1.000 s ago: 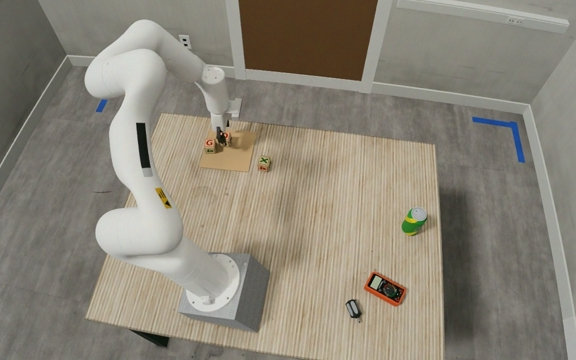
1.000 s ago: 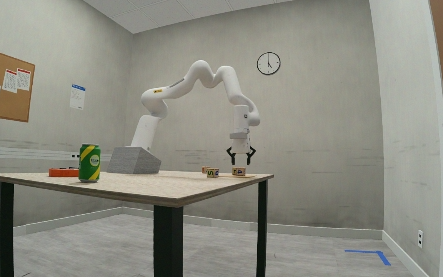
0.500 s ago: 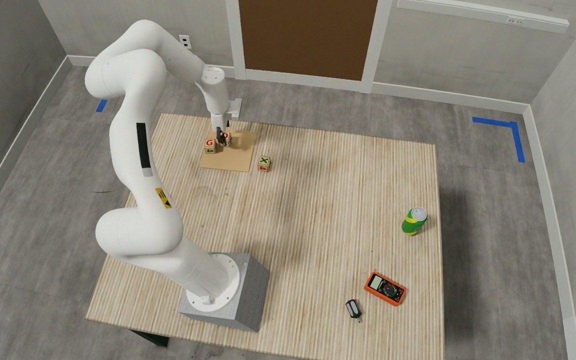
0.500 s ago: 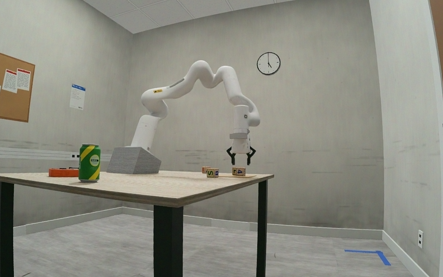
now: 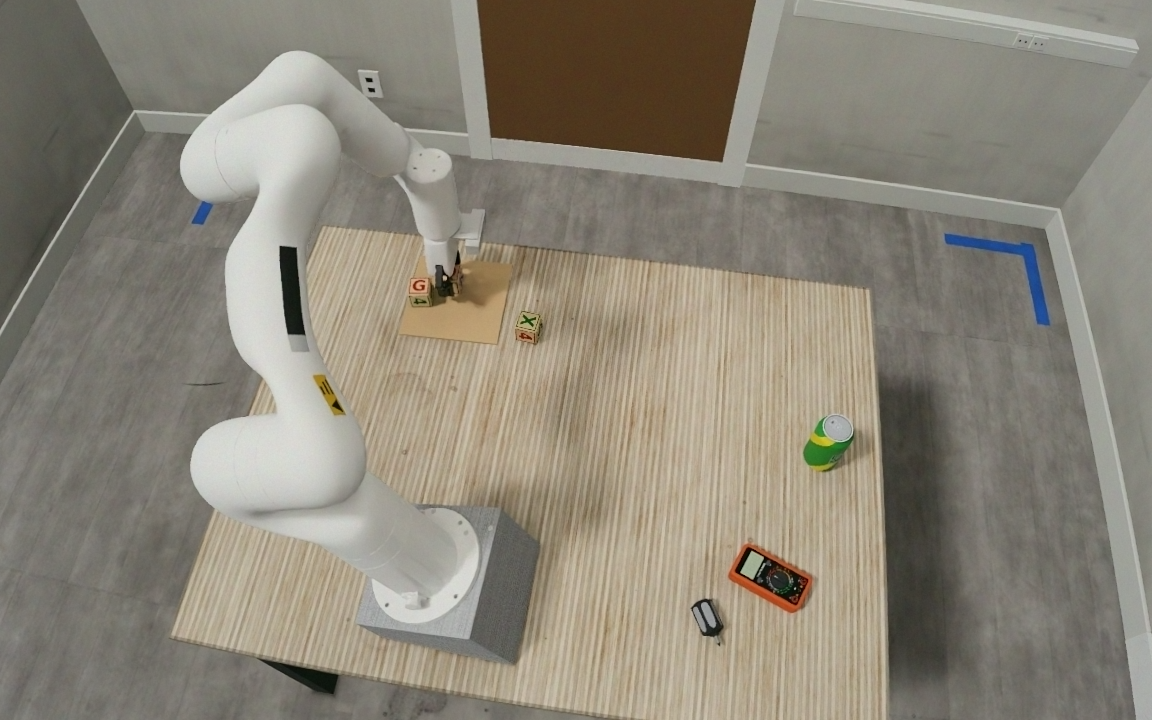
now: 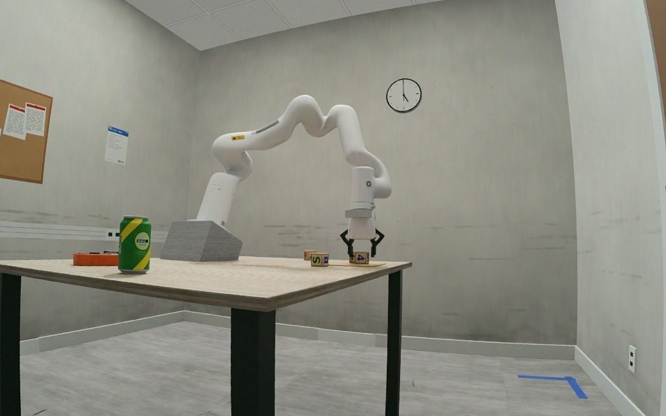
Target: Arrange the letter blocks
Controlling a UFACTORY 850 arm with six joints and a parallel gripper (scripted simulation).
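A tan mat (image 5: 473, 317) (image 6: 377, 265) lies at the far left of the table. A block with a red G on top (image 5: 419, 291) sits at the mat's left edge. My gripper (image 5: 448, 284) (image 6: 361, 255) is open and lowered straight down beside it, with a finger on each side of a second block (image 6: 360, 257) on the mat; that block's top is hidden by the gripper. A block with a green X on top (image 5: 527, 325) (image 6: 319, 259) stands off the mat, just to its right. The exterior view shows another small block (image 6: 308, 253) farther back; the arm hides it in the top view.
A green and yellow can (image 5: 827, 442) (image 6: 134, 244) stands near the right edge of the table (image 5: 652, 429). An orange multimeter (image 5: 769, 576) (image 6: 92, 258) and a small black device (image 5: 705, 617) lie at the front right. The arm's grey base block (image 5: 490, 582) sits at the front.
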